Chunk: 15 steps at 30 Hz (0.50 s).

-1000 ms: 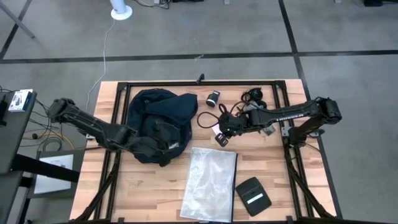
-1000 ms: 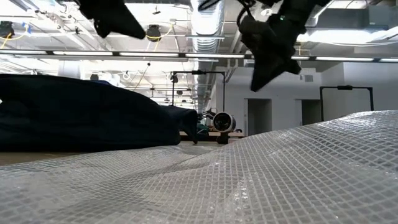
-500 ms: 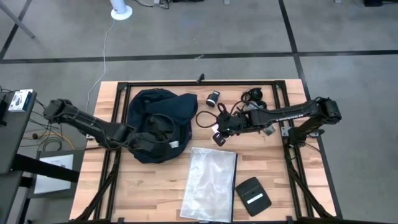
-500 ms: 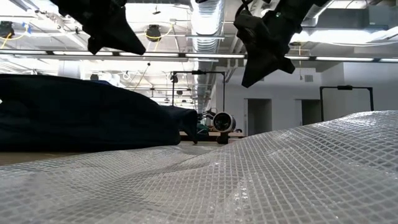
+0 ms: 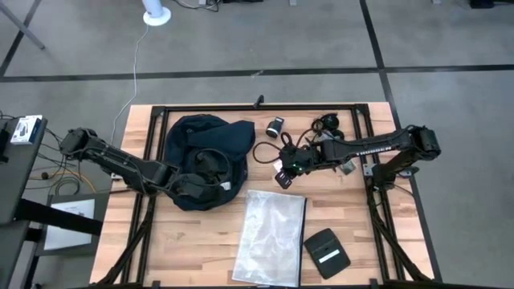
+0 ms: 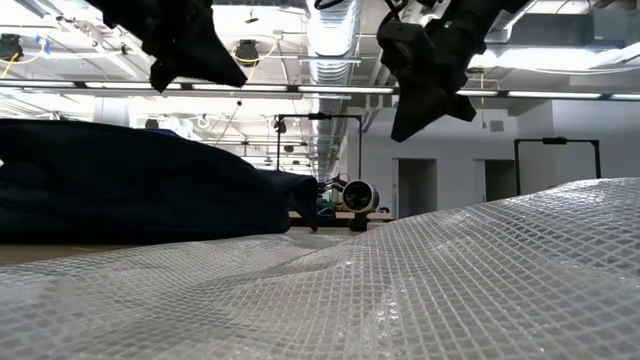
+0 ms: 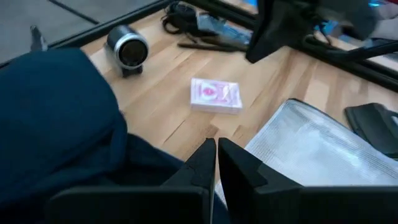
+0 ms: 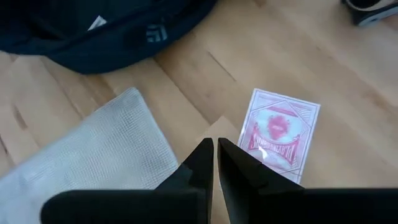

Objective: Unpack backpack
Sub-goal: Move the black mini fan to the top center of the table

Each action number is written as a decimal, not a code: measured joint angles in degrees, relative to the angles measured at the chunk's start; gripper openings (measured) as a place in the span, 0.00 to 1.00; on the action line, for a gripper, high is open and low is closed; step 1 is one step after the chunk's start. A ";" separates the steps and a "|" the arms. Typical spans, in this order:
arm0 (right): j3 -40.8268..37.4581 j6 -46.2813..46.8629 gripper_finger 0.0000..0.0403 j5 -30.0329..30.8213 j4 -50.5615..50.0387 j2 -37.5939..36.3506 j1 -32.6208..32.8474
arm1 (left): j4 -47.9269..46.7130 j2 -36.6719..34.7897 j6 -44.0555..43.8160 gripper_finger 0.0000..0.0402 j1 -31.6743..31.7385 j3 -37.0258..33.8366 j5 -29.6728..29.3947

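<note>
Over the backpack (image 5: 205, 152), left gripper (image 5: 195, 186) closed and empty, clearly moved, right gripper (image 5: 283, 174) closed, drawn back slightly.

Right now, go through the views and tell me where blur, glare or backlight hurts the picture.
Low view: the plastic bag fills the foreground, soft and out of focus near the lens; both arms are dark silhouettes against bright ceiling lights. Left wrist view: the far arm at the top is blurred; the card box is slightly soft. Right wrist view: the card box is soft-edged. High view: evenly lit, backpack detail lost in dark fabric.
</note>
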 joint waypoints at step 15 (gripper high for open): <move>0.00 1.28 0.06 -6.14 -5.22 0.01 1.85 | -0.28 -0.03 6.80 0.02 -0.06 3.11 5.91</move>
